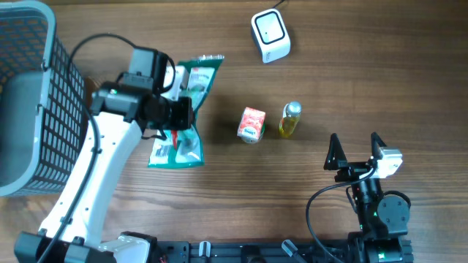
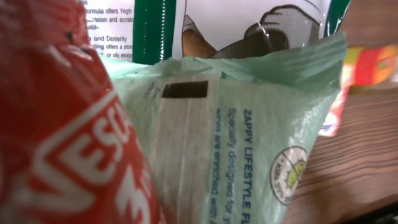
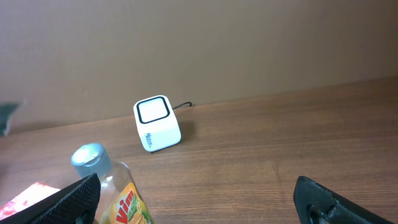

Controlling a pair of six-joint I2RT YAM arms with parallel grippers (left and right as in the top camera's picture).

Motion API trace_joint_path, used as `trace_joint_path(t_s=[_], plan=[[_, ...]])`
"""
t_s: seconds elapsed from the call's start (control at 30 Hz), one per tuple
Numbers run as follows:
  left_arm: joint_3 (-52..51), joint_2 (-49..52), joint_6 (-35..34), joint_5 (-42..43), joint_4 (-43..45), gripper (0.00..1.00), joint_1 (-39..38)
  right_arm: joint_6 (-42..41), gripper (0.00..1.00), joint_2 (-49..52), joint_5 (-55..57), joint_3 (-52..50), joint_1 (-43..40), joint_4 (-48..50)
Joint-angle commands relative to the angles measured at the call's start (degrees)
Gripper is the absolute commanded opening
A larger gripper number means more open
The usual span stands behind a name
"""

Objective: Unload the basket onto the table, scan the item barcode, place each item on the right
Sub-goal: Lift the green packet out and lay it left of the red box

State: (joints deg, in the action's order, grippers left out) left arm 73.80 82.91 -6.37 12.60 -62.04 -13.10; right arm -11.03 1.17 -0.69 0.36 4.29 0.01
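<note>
At bench (image 1: 365,73) left-ctr, the L gripper (image 1: 186,111) is shown from overhead above two overlapping packets: a green-and-white pouch (image 1: 199,77) and a mint-green pouch (image 1: 178,151) over its middle. A red sachet (image 1: 175,136) is glimpsed just beside the gripper, over the mint-green pouch. L jaw state cannot be told, as the fingers are masked by the wrist body overhead and are not seen in the L wrist view. Whether the sachet is grasped cannot be told either. In the L wrist view the red sachet is pressed close to the lens at left, w/ white lettering cut off. The mint-green pouch is seen behind it, w/ a dark printed rectangle near its top, and the green-and-white pouch is seen behind both.

A mesh basket (image 1: 29,88) is placed along the left edge, beside the L arm. A barcode scanner (image 1: 270,35), a white cube w/ a dark-framed window, is set near the far edge, right of ctr. A small red carton (image 1: 251,124) and a yellow bottle (image 1: 290,120) are laid side by side at bench ctr, near each other but apart. Near the front edge at right, the R gripper (image 1: 355,142) is held w/ jaws released and spread wide over bare bench, apart from the bottle.
</note>
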Motion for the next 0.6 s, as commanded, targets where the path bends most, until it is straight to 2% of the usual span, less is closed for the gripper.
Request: trace_joint_path(t_s=[0.0, 0.57], plan=[[-4.39, -0.24, -2.56, -0.44, 2.03, 0.23, -0.28, 0.42, 1.00, -0.15, -0.72, -0.07, -0.24, 0.24], [-13.92, -0.15, -3.54, -0.44, 5.81, 0.31, -0.31, 0.39, 1.00, -0.15, -0.74, -0.07, -0.24, 0.24]])
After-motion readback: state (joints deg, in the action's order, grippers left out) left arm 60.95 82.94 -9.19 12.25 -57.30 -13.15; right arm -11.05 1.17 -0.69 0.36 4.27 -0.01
